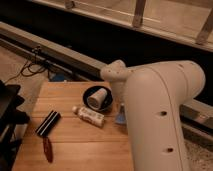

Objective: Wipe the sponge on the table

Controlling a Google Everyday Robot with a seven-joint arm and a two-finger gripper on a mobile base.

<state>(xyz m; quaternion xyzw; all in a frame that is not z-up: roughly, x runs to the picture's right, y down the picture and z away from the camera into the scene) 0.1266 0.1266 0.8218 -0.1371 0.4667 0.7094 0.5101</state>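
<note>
Jaws of the gripper point(121, 109) look clamped on the sponge point(120, 118), holding it above the table point(80, 142) near its right edge.

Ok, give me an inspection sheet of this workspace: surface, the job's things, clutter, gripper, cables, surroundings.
Surface: wooden plank table.
Job's things: blue sponge near the table's right edge, partly hidden by the arm.
Clutter: black bowl holding a white cup; white bottle lying down; black block; red tool.
Gripper: gripper at the sponge, mostly hidden behind the white arm.
Cables: black cables on the floor beyond the table.
Surroundings: railing behind.
</note>
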